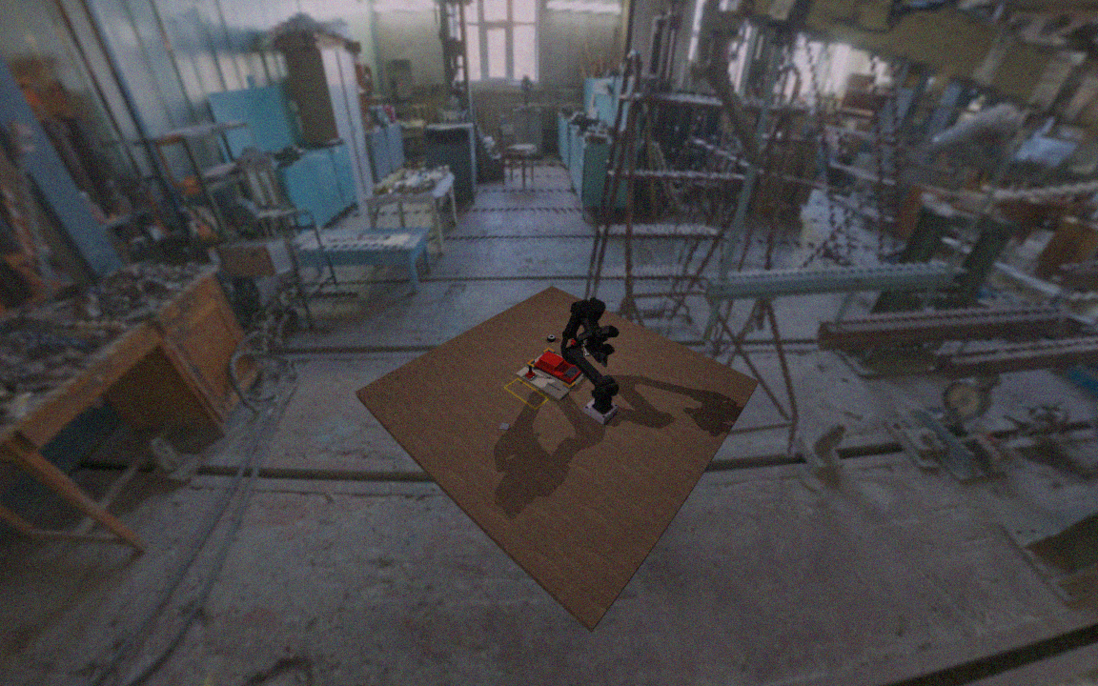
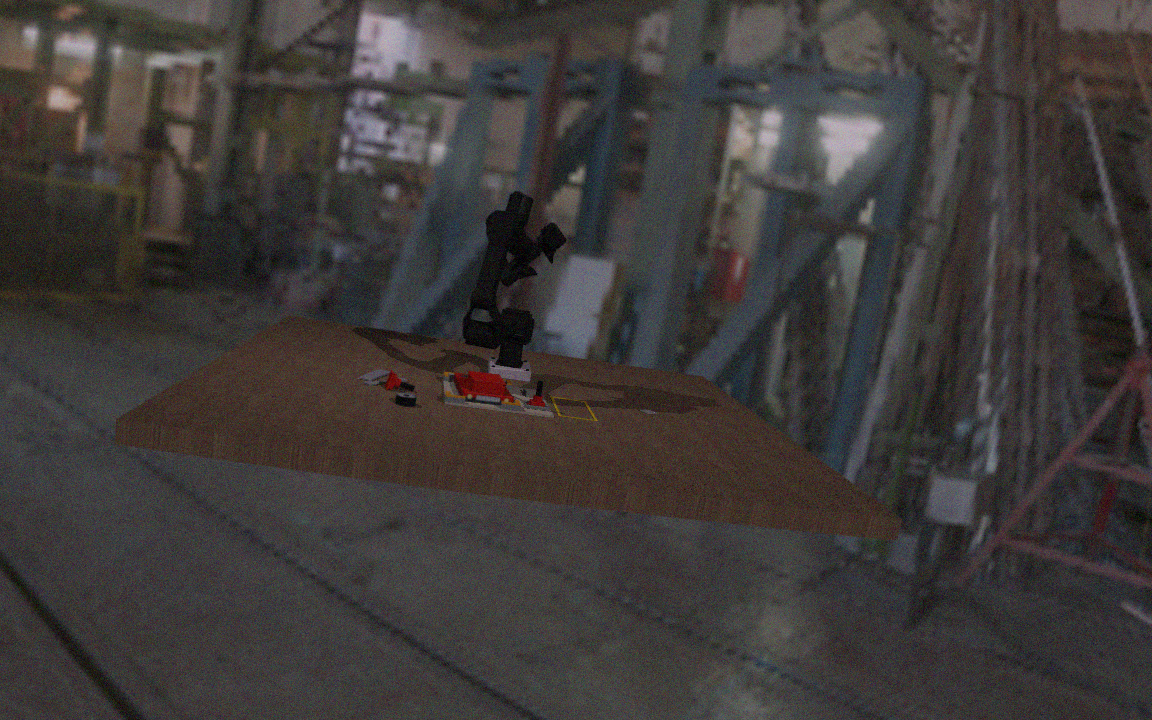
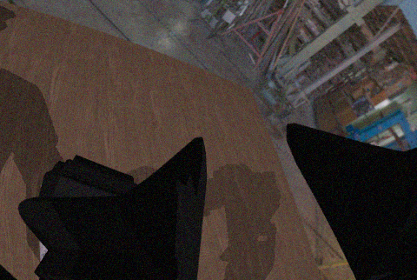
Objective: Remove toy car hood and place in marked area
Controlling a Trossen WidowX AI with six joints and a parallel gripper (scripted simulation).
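Big brown tabletop [image 1: 570, 512] fills the mid of the top view, black arm [image 1: 580, 350] folded up on its white base [image 1: 600, 414], long arm shadows thrown across the wood. Exterior view picks up what top can't: small loose bits left of the car, a grey piece [image 2: 374, 377], a red piece [image 2: 393, 380], a black wheel [image 2: 405, 396]. Toy car [image 2: 483, 386] sits red on its pale plate [image 2: 498, 404], hood too small to tell apart from the body; yellow-outlined marked area [image 2: 575, 409] just beside the plate. Wrist view shows the hand [image 3: 246, 170] with tabletop and workshop beyond, held up high, fingers abt half open, nothing betw them, touching nothing.
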